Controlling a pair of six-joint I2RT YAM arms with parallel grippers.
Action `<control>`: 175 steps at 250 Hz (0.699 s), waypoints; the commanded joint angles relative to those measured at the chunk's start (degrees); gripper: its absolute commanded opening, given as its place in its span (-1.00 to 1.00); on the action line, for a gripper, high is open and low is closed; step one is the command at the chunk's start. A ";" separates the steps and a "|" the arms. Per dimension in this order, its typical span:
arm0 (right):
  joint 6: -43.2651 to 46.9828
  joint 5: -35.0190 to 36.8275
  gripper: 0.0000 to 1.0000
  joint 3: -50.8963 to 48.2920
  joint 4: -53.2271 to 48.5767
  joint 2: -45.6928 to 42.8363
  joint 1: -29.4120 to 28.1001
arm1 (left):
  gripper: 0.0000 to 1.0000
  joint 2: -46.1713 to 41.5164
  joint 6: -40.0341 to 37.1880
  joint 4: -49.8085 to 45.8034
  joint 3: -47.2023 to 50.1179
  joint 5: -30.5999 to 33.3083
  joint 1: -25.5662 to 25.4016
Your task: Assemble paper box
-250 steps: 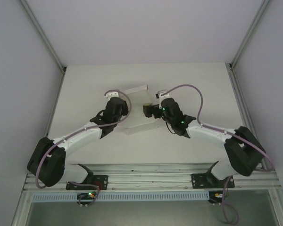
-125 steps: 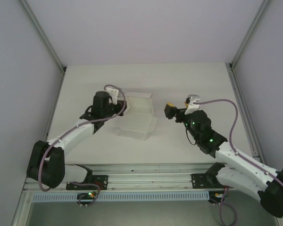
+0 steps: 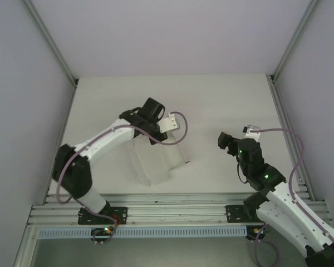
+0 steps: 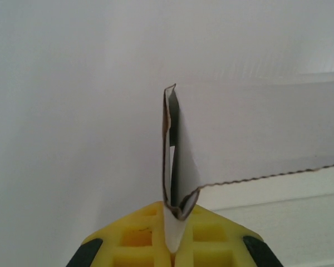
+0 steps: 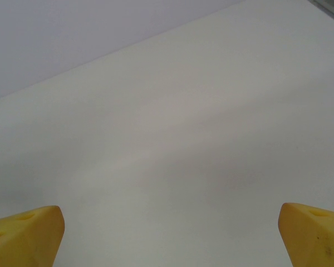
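My left claw (image 4: 175, 225) is clenched on a thin upright fold of the box (image 4: 256, 139); the wrist view gives the pinch itself, the card's raw brown edge caught between my yellow fingers (image 4: 133, 236); the top view gives the pose, my left arm (image 3: 103, 142) folded at the elbow by the tabletop's (image 3: 222, 100) left edge, forearm reaching to the middle, wrist over the box's far side; the box lies mid-tabletop, toward the near edge; my right claw (image 5: 170, 233) gapes, holding nothing, over bare tabletop, well apart from the box, right of the middle.
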State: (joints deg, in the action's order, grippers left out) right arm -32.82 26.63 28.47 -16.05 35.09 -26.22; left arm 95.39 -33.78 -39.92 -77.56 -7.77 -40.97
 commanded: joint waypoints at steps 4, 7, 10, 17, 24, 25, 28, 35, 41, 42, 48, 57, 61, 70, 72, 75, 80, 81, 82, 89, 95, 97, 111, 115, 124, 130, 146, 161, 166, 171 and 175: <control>-1.27 1.15 0.99 -0.89 -3.37 -0.90 0.73 | -1.00 8.52 -6.80 -13.93 -6.91 7.74 -1.06; -1.28 1.14 0.99 -0.94 -3.48 -0.89 0.83 | -1.00 9.44 -6.68 -14.11 -7.43 8.63 -1.32; -1.25 1.22 0.99 -0.92 -3.54 -0.90 0.86 | -1.00 10.29 -6.57 -14.45 -7.85 9.46 -1.58; -1.19 1.14 0.99 -0.87 -3.61 -0.79 1.05 | -1.00 12.18 -6.44 -14.88 -8.78 10.91 -2.21; -1.05 0.97 0.99 -0.93 -3.76 -0.80 1.23 | -1.00 13.69 -6.50 -14.90 -9.45 12.12 -2.85; -0.95 0.97 0.99 -0.90 -3.74 -0.76 1.24 | -1.00 13.91 -6.53 -14.87 -9.50 12.32 -3.00; -0.85 0.97 0.99 -0.82 -3.72 -0.74 1.36 | -1.00 14.49 -6.50 -14.87 -9.78 12.76 -3.22; -0.62 0.82 0.99 -0.82 -3.81 -0.69 1.56 | -1.00 15.73 -6.71 -14.63 -10.26 13.46 -3.79; -0.44 0.63 0.99 -0.71 -3.92 -0.68 1.62 | -1.00 16.60 -6.90 -14.31 -10.47 14.10 -4.36; -0.47 0.62 0.99 -0.70 -3.95 -0.70 1.66 | -1.00 16.72 -6.91 -14.27 -10.49 14.23 -4.46; -0.31 0.32 0.99 -0.62 -3.90 -0.75 1.86 | -1.00 17.54 -6.92 -13.71 -10.76 15.28 -5.00; -0.08 0.22 0.99 -0.61 -3.90 -0.81 1.88 | -1.00 18.60 -7.10 -12.57 -10.81 16.87 -5.72; -0.13 0.12 0.99 -0.64 -3.85 -0.86 1.97 | -1.00 19.06 -7.19 -12.03 -10.87 17.72 -6.02; -0.14 -0.02 0.99 -0.62 -3.81 -0.95 2.07 | -1.00 20.03 -7.13 -10.57 -10.89 19.96 -6.62; -0.10 -0.01 0.99 -0.61 -3.83 -0.94 2.07 | -1.00 20.30 -7.10 -10.27 -10.93 20.51 -6.79; -0.08 0.00 0.99 -0.72 -3.78 -0.97 2.06 | -1.00 20.64 -7.06 -9.56 -10.92 21.12 -6.90; -0.03 -0.14 0.99 -0.84 -3.66 -1.09 2.10 | -1.00 21.16 -6.94 -9.26 -11.10 21.98 -7.20; 0.00 -0.16 0.99 -0.85 -3.65 -1.08 2.16 | -1.00 21.24 -6.93 -9.15 -11.11 22.13 -7.24; 0.02 -0.17 0.99 -0.86 -3.64 -1.12 2.15 | -1.00 21.37 -6.92 -9.09 -11.12 22.24 -7.26; 0.08 -0.17 0.99 -0.96 -3.55 -1.33 2.15 | -1.00 22.18 -6.83 -8.51 -11.29 22.95 -7.49; -0.02 -0.10 0.99 -1.06 -3.48 -1.40 2.22 | -1.00 22.90 -6.79 -7.98 -11.45 23.43 -7.63; -0.05 -0.09 0.99 -1.12 -3.46 -1.47 2.22 | -1.00 23.24 -6.71 -7.78 -11.42 23.73 -7.70; 0.05 0.00 0.99 -1.47 -3.29 -1.96 2.37 | -1.00 25.09 -5.72 -6.63 -11.79 25.94 -8.48; 0.05 0.06 0.99 -1.62 -3.22 -2.08 2.44 | -1.00 25.57 -5.49 -6.43 -11.87 26.36 -8.65; 0.11 0.09 0.99 -1.82 -3.22 -2.40 2.51 | -1.00 26.46 -4.98 -5.02 -11.47 27.98 -9.22; 0.21 0.10 0.99 -1.92 -3.24 -2.68 2.69 | -1.00 26.99 -4.84 -3.82 -10.94 28.85 -9.59; 0.33 0.17 0.99 -2.00 -3.50 -3.35 2.92 | -1.00 27.83 -4.83 -0.05 -8.96 30.89 -10.78; 0.58 0.17 0.99 -2.35 -3.68 -4.10 3.16 | -1.00 28.32 -4.87 2.55 -7.04 32.03 -12.14; 0.56 0.17 0.99 -2.35 -3.85 -4.43 3.23 | -1.00 28.43 -4.81 3.60 -6.40 32.60 -12.56; 0.64 0.17 0.99 -2.38 -3.98 -4.62 3.39 | -1.00 28.65 -4.73 4.33 -5.86 33.31 -13.02; 0.67 0.09 0.99 -2.42 -4.15 -4.80 3.37 | -1.00 28.71 -4.72 4.45 -5.62 33.68 -13.35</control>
State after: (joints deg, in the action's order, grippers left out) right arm -32.97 26.57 26.57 -18.57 31.97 -23.46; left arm 119.37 -39.27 -44.80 -87.81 21.82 -52.34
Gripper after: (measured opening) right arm 0.995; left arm 0.055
